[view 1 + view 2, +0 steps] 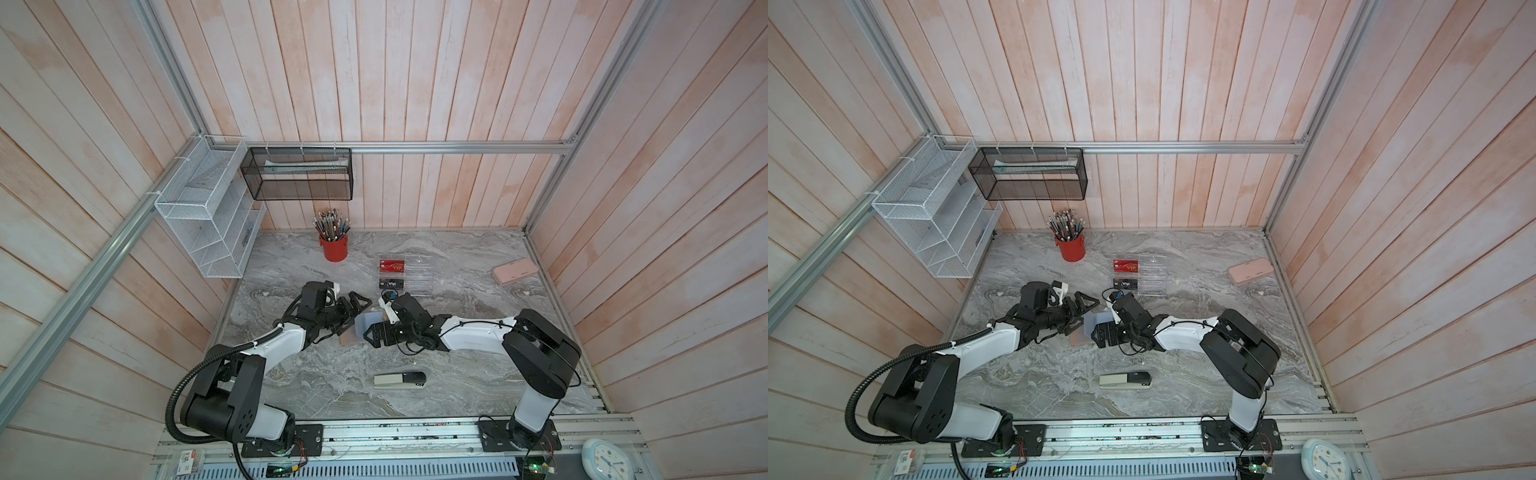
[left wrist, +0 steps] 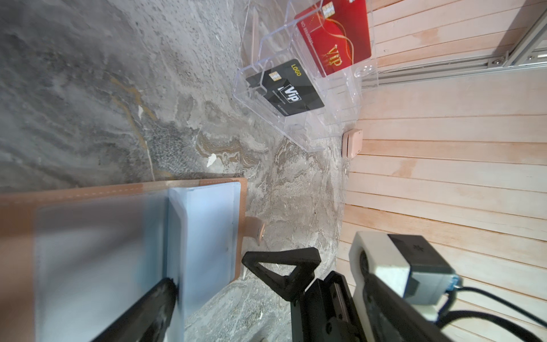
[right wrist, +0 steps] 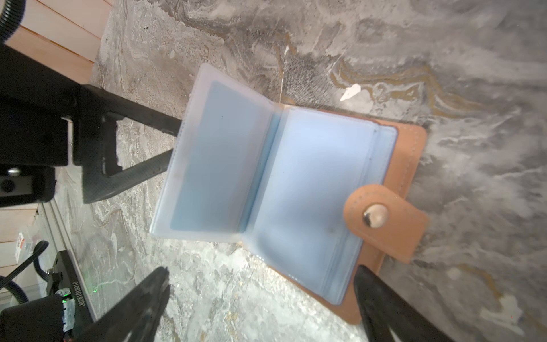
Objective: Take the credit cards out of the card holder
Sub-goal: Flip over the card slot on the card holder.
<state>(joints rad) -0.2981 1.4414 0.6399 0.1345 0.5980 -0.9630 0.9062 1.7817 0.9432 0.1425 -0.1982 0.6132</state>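
Card holder (image 3: 408, 142): open, tan cover down on the counter (image 3: 444, 59), between the two arms.
Sleeve (image 3: 219, 154): one bluish leaf raised off the stack; darker rectangle inside, teal card or not, cannot tell.
Long axis: spine running front to back; raised leaf's free edge facing the left arm.
Left fingers (image 3: 142, 115): spread wide, empty; tips hidden behind the raised leaf, apparently touching it.
Right fingers (image 3: 142, 302): spread wide, empty; straddling the holder's near end, one beside the cover's corner.
Nearer arm: left, judged by its tips at the leaf.
Red card (image 2: 334, 38), black card (image 2: 293, 91): standing in the clear rack (image 2: 245, 86), well apart from the holder, toward the back wall.
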